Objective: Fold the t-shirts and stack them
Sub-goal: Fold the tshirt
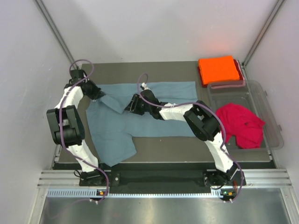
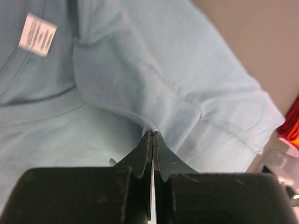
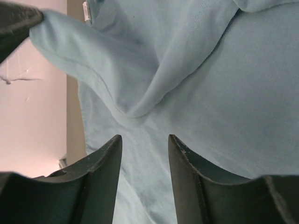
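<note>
Grey-blue t-shirt (image 2: 140,70) fold pinched between left fingers (image 2: 140,158) — right fingers (image 3: 103,168) spread over cloth.

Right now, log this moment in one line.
left gripper: shut on grey-blue t-shirt | right gripper: open above it | orange t-shirt: folded | red t-shirt: in tub

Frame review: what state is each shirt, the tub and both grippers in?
grey-blue t-shirt: spread out, unfolded.
orange t-shirt: folded, far right corner.
clear tub: open, no lid on.
red t-shirt: crumpled in the clear tub.
left gripper: shut, pinching the grey-blue t-shirt.
right gripper: open over the grey-blue t-shirt.
</note>
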Tool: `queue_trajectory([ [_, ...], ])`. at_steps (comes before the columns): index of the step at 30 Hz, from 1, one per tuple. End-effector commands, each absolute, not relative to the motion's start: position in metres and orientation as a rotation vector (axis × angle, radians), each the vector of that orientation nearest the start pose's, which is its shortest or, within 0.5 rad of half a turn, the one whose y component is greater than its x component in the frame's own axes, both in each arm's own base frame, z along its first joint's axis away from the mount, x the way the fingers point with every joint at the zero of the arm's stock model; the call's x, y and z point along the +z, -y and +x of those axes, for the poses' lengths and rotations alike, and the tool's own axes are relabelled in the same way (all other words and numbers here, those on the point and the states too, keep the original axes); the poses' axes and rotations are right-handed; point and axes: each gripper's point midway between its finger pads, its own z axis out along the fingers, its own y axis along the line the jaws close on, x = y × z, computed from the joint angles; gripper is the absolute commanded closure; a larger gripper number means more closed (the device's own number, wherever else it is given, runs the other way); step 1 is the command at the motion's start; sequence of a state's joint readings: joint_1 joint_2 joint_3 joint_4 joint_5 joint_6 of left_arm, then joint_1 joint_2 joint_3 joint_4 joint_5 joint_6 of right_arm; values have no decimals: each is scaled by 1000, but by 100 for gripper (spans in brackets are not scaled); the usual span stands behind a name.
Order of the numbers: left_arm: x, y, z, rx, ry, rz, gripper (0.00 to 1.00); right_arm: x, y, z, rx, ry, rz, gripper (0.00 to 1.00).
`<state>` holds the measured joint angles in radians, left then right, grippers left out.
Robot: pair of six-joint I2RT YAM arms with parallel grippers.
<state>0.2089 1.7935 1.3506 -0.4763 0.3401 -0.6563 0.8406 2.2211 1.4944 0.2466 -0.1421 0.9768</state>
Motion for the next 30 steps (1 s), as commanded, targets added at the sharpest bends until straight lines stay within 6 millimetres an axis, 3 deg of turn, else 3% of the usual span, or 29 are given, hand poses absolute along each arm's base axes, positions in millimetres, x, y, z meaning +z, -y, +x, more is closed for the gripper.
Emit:
queue_trajectory([
  [1, 126, -11, 468, -664, -2298, -932, 100, 91, -510, 369, 1217, -2210, -4, 56],
  [17, 126, -26, 510, -685, -2250, -927, 100, 70, -526, 381, 1163, -2248, -1, 58],
  [30, 112, -36, 508, -593, -2285, -910, 100, 60, -533, 387, 1143, -2266, 91, 61],
])
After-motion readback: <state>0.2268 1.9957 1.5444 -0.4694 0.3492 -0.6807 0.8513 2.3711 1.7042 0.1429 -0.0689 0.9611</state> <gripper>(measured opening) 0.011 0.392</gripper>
